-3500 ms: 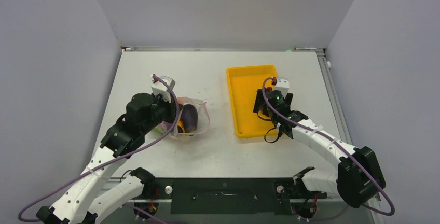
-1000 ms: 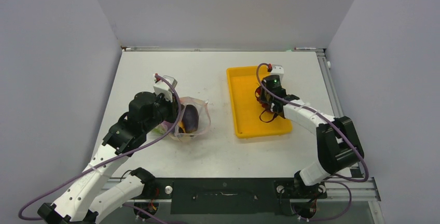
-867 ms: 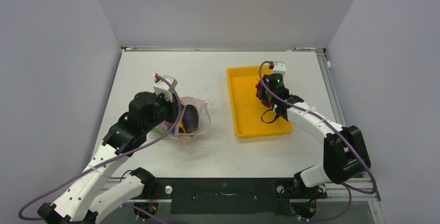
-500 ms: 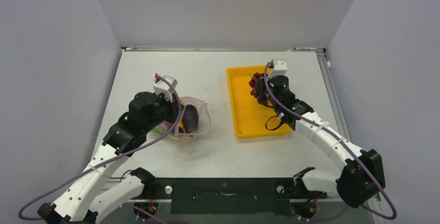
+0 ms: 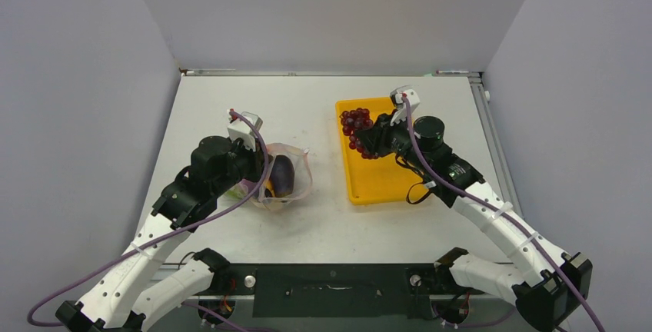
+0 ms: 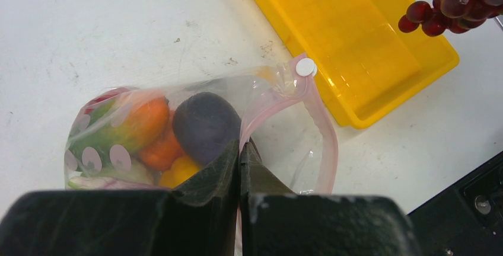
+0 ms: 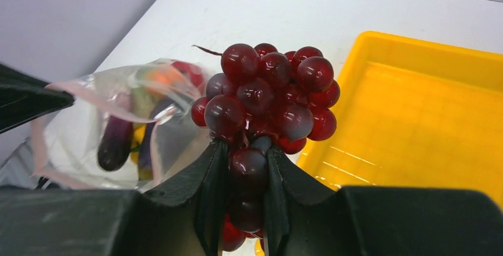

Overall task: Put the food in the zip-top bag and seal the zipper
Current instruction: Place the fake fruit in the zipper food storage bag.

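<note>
While right pincer [image 7: 244, 156] grips grapes [image 7: 270, 93], bag [image 6: 283, 130] open

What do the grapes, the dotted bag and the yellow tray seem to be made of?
Grapes: probably glossy translucent plastic; each bead shows bright highlights.
Bag: thin clear soft film, wrinkled, contents visible through it.
Tray: likely rigid opaque plastic, smooth, with a moulded rim.

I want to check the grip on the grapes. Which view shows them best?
Right wrist view: the grapes are large in mid-frame, clamped between the right fingers. Top external shows them small, over the yellow tray; left wrist catches only a few at its top right corner.
</note>
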Controlling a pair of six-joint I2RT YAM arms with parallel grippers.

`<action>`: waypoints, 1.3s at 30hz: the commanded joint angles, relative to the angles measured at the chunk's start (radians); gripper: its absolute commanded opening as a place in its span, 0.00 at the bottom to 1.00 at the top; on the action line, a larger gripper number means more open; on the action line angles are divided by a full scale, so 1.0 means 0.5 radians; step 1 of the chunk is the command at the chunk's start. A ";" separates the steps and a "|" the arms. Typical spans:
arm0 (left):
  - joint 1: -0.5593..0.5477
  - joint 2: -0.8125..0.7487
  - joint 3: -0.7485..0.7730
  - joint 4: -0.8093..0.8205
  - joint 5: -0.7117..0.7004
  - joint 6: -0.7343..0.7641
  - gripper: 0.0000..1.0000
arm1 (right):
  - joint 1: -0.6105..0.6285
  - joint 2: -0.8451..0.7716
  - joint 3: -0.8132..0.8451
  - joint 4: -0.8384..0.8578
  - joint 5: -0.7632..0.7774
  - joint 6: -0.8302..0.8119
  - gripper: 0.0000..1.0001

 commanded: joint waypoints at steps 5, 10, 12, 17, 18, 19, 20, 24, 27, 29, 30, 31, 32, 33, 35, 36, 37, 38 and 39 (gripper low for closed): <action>-0.005 -0.013 0.053 0.053 -0.009 0.014 0.00 | 0.054 -0.089 0.168 0.137 -0.539 -0.012 0.05; -0.005 -0.013 0.053 0.052 -0.006 0.014 0.00 | 0.071 -0.075 0.233 0.031 -0.743 -0.061 0.05; -0.005 -0.013 0.056 0.050 -0.006 0.014 0.00 | 0.080 -0.056 0.268 -0.048 -0.806 -0.083 0.05; -0.005 -0.013 0.058 0.051 -0.006 0.014 0.00 | 0.117 -0.013 0.332 -0.156 -1.025 -0.094 0.05; -0.005 -0.013 0.058 0.050 -0.006 0.014 0.00 | 0.131 -0.008 0.341 -0.173 -1.051 -0.095 0.05; -0.005 -0.013 0.058 0.050 -0.006 0.014 0.00 | 0.155 -0.002 0.349 -0.193 -1.072 -0.096 0.05; -0.005 -0.010 0.058 0.047 -0.006 0.015 0.00 | 0.168 0.004 0.354 -0.205 -1.090 -0.097 0.05; -0.005 -0.012 0.057 0.046 -0.006 0.016 0.00 | 0.269 0.044 0.386 -0.276 -1.102 -0.108 0.05; -0.005 -0.013 0.058 0.046 -0.006 0.014 0.00 | 0.351 0.083 0.398 -0.292 -1.082 -0.093 0.05; -0.005 -0.013 0.058 0.046 -0.006 0.014 0.00 | 0.403 0.125 0.422 -0.304 -1.040 -0.059 0.05; -0.005 -0.014 0.059 0.047 -0.006 0.017 0.00 | 0.428 0.149 0.439 -0.312 -1.003 -0.038 0.05; -0.005 -0.015 0.061 0.048 -0.006 0.014 0.00 | 0.449 0.178 0.459 -0.318 -0.975 -0.009 0.05; -0.005 -0.016 0.060 0.047 -0.006 0.016 0.00 | 0.467 0.208 0.485 -0.326 -0.951 0.019 0.05; -0.005 -0.016 0.059 0.046 -0.006 0.014 0.00 | 0.485 0.254 0.515 -0.342 -0.923 0.039 0.05; -0.005 -0.018 0.059 0.047 -0.001 0.015 0.00 | 0.522 0.323 0.576 -0.378 -0.871 0.069 0.05; -0.005 -0.016 0.061 0.046 0.000 0.014 0.00 | 0.542 0.355 0.601 -0.388 -0.851 0.076 0.05; -0.005 -0.018 0.061 0.046 0.000 0.015 0.00 | 0.567 0.391 0.628 -0.399 -0.834 0.080 0.05; -0.005 -0.019 0.062 0.048 0.000 0.015 0.00 | 0.601 0.427 0.659 -0.418 -0.804 0.084 0.05; -0.005 -0.020 0.062 0.048 0.003 0.014 0.00 | 0.624 0.464 0.693 -0.439 -0.779 0.085 0.05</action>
